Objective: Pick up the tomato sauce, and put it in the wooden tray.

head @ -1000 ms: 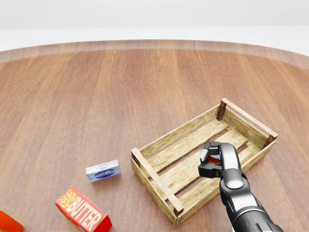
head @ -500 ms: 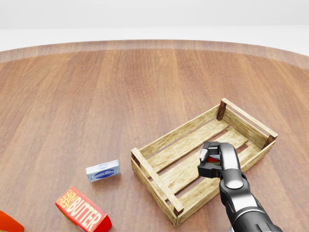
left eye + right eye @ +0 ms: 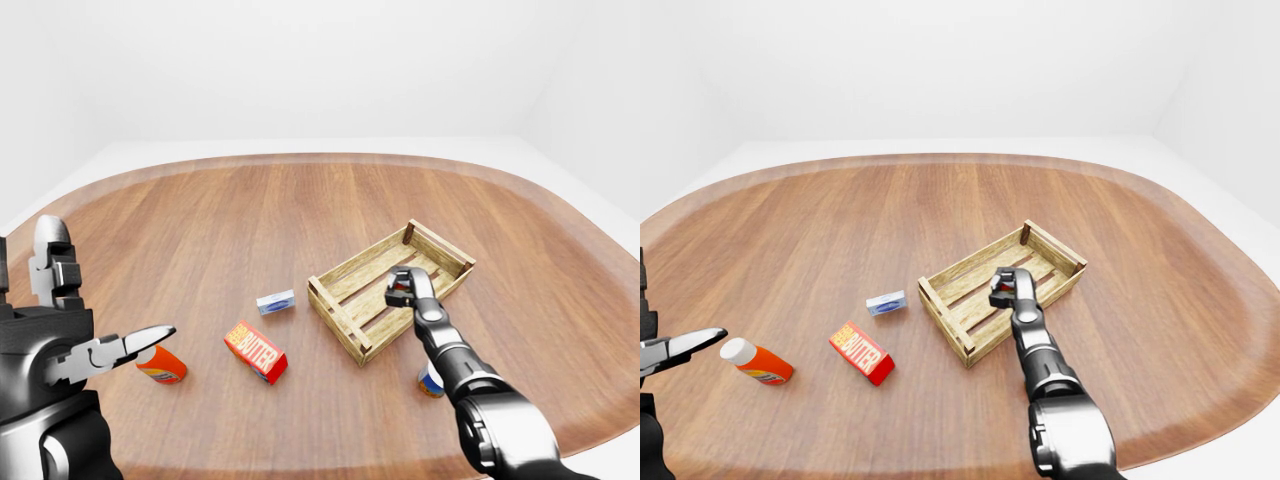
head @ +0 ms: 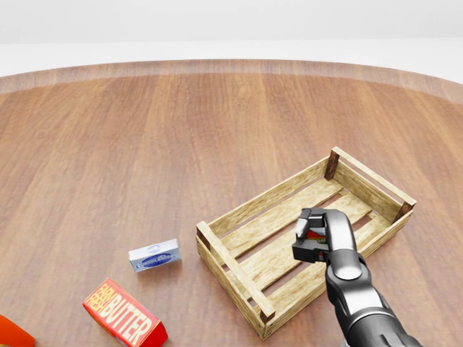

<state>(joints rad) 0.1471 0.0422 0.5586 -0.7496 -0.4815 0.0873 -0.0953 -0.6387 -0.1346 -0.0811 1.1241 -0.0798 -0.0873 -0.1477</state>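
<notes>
The right hand (image 4: pixel 312 239) is hovering over the wooden tray (image 4: pixel 233 222) in the lower right of the head view, fingers clenched on the tomato sauce (image 4: pixel 313 234), of which only a red sliver is showing; releasing it while it is sitting this close to the tray's lower-right wall could be risking a tip onto the slats or over the rim. The left hand (image 3: pixel 95 352), at the lower left of the left-eye view, is hanging released and empty, and the only readable writing is "BUTTER" on the red box (image 4: pixel 124 318), the small blue-labelled pack (image 4: pixel 154 255) and the orange bottle (image 3: pixel 758 362) being too small to read.

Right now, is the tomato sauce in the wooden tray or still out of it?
Over it, not released: right hand grips the tomato sauce above the wooden tray's slats.
</notes>
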